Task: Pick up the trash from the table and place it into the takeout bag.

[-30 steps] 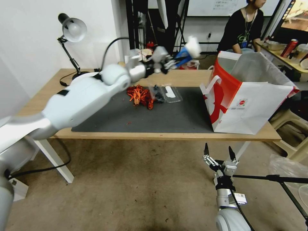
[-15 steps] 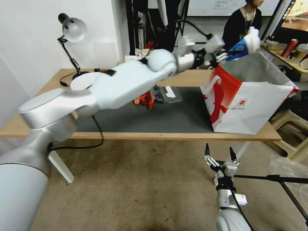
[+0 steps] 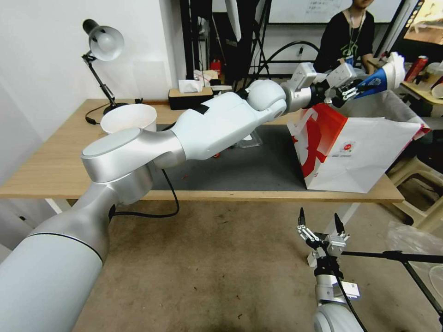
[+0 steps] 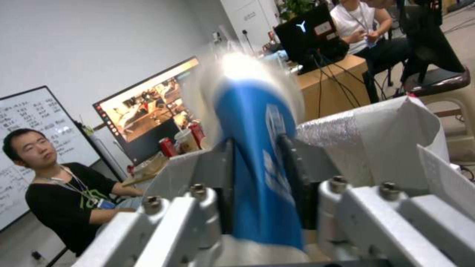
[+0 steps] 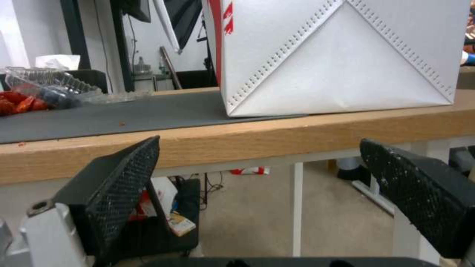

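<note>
Hovering upper right over the takeout bag (image 3: 360, 152), the left hand (image 3: 357, 87) is releasing the blue paper cup (image 3: 380, 78); the clear container (image 5: 54, 89) and red scraps (image 5: 17, 102) wait on the table (image 3: 50, 161), right hand (image 3: 318, 224) spread empty below.

This is an office or lab room: behind the table (image 3: 55, 161) with the desk lamp stand a whiteboard (image 3: 323, 10), monitors (image 4: 148, 107) and another desk (image 4: 331, 76).

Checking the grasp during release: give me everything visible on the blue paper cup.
The blue paper cup has a white lid and pale print on its side. It looks like paper, still between the left claw's fingers, lying almost sideways with the lid pointing away from the arm, in the air above the takeout bag's open mouth. Nothing else touches it.
</note>
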